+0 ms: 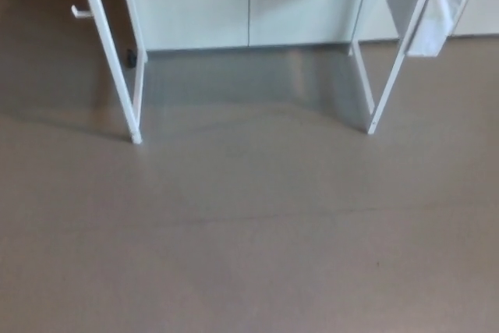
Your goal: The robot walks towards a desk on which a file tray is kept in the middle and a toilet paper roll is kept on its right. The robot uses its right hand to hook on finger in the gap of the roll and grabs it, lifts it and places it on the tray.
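Neither robot hand shows in my head view, left or right, so I cannot tell whether the fingers are apart or together. Most of what I see is bare grey-brown floor point(249, 255), softly blurred. At the top only the white legs of the desk point(117, 76) come into the picture: one pair on the left, another on the right point(386, 76), all cut off by the upper edge, so the desk top is hidden from me. That also hides the file tray and the toilet paper roll; I cannot say where either one sits. Behind the legs stand pale cabinet doors point(249, 5) with dark handles. A white bag-like thing point(433, 13) hangs by the right legs, too blurred to identify.
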Robot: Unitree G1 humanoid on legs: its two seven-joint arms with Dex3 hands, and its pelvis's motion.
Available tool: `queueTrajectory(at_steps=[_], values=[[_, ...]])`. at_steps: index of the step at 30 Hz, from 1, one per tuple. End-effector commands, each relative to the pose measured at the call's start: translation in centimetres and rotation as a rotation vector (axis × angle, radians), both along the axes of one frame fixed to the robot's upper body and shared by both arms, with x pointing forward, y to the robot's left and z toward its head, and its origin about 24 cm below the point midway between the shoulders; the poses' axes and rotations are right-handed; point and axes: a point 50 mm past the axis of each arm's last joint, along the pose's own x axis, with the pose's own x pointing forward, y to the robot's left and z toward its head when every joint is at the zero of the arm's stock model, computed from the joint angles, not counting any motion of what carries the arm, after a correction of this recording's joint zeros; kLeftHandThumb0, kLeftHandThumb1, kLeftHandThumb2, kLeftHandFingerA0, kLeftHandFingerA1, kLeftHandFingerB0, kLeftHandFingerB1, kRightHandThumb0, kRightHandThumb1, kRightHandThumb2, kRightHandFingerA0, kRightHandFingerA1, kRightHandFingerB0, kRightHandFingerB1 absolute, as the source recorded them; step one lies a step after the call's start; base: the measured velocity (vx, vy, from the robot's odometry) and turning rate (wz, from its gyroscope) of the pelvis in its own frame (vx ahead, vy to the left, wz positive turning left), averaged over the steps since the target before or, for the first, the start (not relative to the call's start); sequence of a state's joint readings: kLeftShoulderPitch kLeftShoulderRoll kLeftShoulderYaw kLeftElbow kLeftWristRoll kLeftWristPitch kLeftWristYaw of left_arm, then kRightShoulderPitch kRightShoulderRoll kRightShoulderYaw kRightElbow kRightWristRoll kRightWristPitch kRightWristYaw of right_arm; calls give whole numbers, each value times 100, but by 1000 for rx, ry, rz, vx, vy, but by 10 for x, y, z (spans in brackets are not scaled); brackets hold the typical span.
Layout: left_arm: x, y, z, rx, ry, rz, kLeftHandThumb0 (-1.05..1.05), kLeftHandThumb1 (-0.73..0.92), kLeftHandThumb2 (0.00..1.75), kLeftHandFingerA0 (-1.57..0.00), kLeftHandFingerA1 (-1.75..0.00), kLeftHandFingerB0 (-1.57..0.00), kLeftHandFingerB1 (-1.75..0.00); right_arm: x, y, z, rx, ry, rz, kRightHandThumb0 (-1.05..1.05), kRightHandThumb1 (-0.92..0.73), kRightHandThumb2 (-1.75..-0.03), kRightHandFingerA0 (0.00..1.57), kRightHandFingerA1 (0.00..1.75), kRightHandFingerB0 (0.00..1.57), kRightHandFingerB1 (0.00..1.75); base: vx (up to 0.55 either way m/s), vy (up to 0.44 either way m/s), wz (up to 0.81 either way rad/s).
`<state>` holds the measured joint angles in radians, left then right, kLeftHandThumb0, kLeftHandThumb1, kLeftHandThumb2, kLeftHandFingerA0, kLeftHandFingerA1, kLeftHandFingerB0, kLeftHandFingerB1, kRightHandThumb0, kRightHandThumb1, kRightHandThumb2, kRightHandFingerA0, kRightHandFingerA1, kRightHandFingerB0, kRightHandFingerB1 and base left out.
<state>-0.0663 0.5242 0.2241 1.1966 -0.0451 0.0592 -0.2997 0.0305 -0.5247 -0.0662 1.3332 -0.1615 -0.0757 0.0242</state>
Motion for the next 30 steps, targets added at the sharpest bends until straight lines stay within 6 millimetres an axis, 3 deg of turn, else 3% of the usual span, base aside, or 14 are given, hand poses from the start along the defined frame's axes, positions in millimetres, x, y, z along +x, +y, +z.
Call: queueTrajectory(at_steps=[1, 26, 30], values=[[-3, 9, 7, 28, 6, -3, -99, 69, 175, -47, -132, -30, -122, -5, -2, 1, -9, 1, -13, -81, -92, -85, 34, 50, 21, 39, 276, 226, -3], [-4, 6, 4, 21, 12, -6, -99, 69, 175, -47, -132, -30, -122, -8, -5, 3, -16, 5, -16, -81, -92, -85, 34, 50, 21, 39, 217, -33, 4], [-3, 5, 3, 18, 9, -5, -99, 69, 175, -47, -132, -30, -122, -7, -6, 4, -19, 1, -15, -81, -92, -85, 34, 50, 21, 39, 237, 260, -3]])
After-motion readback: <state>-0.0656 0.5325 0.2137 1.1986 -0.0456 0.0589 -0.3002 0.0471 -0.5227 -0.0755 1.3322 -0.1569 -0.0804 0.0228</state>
